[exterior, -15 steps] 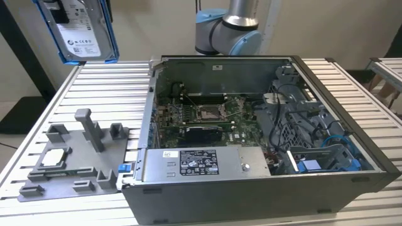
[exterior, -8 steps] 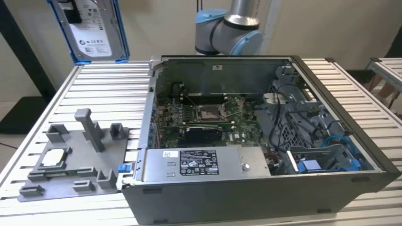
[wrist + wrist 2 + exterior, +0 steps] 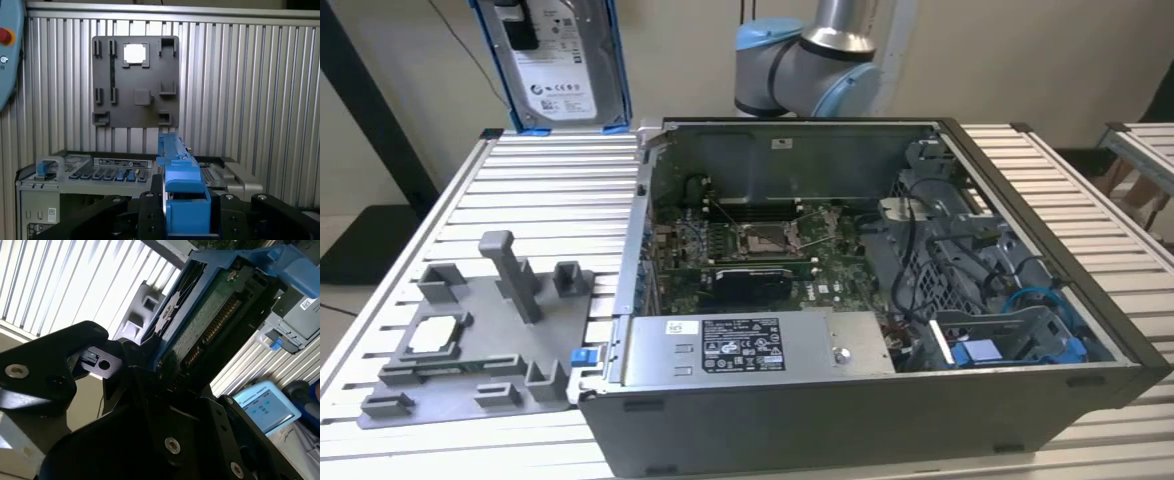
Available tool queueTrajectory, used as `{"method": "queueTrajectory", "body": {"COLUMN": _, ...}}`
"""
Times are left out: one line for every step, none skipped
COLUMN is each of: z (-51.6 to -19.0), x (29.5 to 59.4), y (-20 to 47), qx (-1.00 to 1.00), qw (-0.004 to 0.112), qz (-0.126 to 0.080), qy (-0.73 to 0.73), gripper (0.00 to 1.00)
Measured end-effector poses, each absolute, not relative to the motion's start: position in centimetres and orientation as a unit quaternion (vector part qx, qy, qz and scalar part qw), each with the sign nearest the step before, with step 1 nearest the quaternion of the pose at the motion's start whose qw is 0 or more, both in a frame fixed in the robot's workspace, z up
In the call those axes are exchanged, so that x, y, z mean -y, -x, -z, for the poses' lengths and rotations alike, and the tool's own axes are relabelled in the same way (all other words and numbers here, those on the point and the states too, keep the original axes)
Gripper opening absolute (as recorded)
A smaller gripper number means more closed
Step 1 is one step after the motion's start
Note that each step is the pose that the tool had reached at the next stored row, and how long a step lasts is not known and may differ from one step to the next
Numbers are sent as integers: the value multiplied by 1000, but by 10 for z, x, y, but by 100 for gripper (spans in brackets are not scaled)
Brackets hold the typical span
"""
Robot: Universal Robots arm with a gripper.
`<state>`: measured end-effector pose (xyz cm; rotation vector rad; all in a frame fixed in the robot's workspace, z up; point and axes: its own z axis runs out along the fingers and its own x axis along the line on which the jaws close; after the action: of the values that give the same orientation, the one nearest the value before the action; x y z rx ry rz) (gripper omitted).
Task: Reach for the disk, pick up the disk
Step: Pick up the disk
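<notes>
The disk (image 3: 563, 70), a silver-grey drive with a white label in a bright blue bracket, hangs upright in the air over the table's far corner at the exterior view's left. My gripper (image 3: 518, 24) is shut on it from above, its black body showing against the drive's top edge. The second wrist view has the disk (image 3: 200, 322) seen from its green circuit-board side, clamped between the black fingers (image 3: 127, 372). Edge-on in the first wrist view, the disk's blue bracket (image 3: 181, 185) stands between the black jaws.
An open computer case (image 3: 774, 415) takes up the middle of the slatted table, with a blue bay (image 3: 1021, 345) inside at its right. A grey fixture plate (image 3: 520, 375) holding a small silver chip (image 3: 434, 333) lies at the left. The arm's base (image 3: 807, 60) rises behind the case.
</notes>
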<state>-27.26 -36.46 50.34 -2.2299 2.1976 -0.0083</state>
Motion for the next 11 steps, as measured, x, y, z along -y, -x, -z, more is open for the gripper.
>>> {"method": "queueTrajectory", "body": {"z": -503, "x": 365, "y": 270, "qx": -702, "qw": 5, "qz": 3, "qy": 712, "gripper": 0}}
{"method": "queueTrajectory", "body": {"z": -503, "x": 365, "y": 267, "qx": -702, "qw": 5, "qz": 3, "qy": 712, "gripper": 0}}
{"method": "queueTrajectory", "body": {"z": -503, "x": 365, "y": 264, "qx": -702, "qw": 5, "qz": 3, "qy": 712, "gripper": 0}}
{"method": "queueTrajectory", "body": {"z": -503, "x": 365, "y": 261, "qx": -702, "qw": 5, "qz": 3, "qy": 712, "gripper": 0}}
{"method": "queueTrajectory", "body": {"z": -503, "x": 365, "y": 258, "qx": -702, "qw": 5, "qz": 3, "qy": 712, "gripper": 0}}
{"method": "queueTrajectory", "body": {"z": -503, "x": 365, "y": 255, "qx": -702, "qw": 5, "qz": 3, "qy": 712, "gripper": 0}}
{"method": "queueTrajectory", "body": {"z": -503, "x": 365, "y": 252, "qx": -702, "qw": 5, "qz": 3, "qy": 712, "gripper": 0}}
{"method": "queueTrajectory", "body": {"z": -503, "x": 365, "y": 249, "qx": -702, "qw": 5, "qz": 3, "qy": 712, "gripper": 0}}
{"method": "queueTrajectory", "body": {"z": -503, "x": 365, "y": 246, "qx": -702, "qw": 5, "qz": 3, "qy": 712, "gripper": 0}}
{"method": "queueTrajectory", "body": {"z": -503, "x": 365, "y": 243, "qx": -702, "qw": 5, "qz": 3, "qy": 712, "gripper": 0}}
{"method": "queueTrajectory", "body": {"z": -503, "x": 365, "y": 240, "qx": -702, "qw": 5, "qz": 3, "qy": 712, "gripper": 0}}
